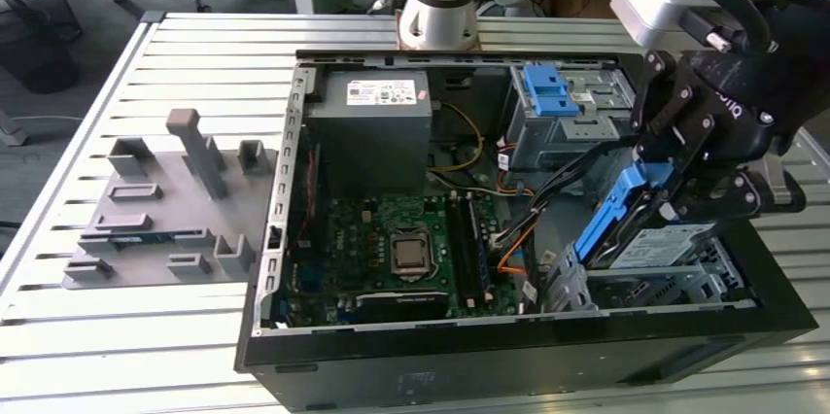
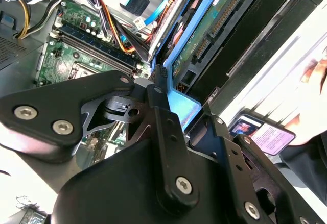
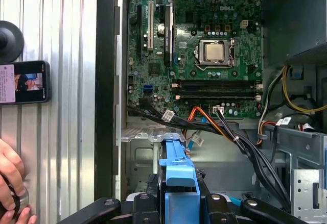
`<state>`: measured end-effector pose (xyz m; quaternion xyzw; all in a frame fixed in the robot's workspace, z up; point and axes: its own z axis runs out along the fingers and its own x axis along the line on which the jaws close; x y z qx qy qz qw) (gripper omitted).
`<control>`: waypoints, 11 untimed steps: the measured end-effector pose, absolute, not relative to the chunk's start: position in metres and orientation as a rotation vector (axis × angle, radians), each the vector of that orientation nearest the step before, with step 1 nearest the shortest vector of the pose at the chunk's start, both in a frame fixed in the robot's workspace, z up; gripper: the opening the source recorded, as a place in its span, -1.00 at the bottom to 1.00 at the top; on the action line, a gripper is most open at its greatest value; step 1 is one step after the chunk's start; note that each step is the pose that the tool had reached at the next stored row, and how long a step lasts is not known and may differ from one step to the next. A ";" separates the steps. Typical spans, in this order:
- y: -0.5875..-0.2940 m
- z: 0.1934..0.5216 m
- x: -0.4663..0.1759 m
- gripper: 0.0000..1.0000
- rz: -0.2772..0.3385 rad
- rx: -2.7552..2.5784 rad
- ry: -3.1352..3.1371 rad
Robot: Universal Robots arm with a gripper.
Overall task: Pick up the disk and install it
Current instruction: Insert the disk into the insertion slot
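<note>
Disk [image 1: 646,242], held tilted by gripper [image 1: 668,208] at the case's [image 1: 519,354] corner bay [image 1: 668,286].
Jaws closed on its blue frame [image 1: 605,224]; seating likely needs frame squared to bay rails, clear of cables [image 1: 569,173].

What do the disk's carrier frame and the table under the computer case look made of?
Carrier frame on the disk: probably plastic, uniformly bright blue with a smooth moulded look. Table: seemingly metal, likely aluminium; pale silver slats with a dull sheen.
</note>
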<state>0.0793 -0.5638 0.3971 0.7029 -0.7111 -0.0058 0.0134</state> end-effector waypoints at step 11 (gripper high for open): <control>-0.564 0.392 0.079 -0.27 -0.018 2.190 -2.215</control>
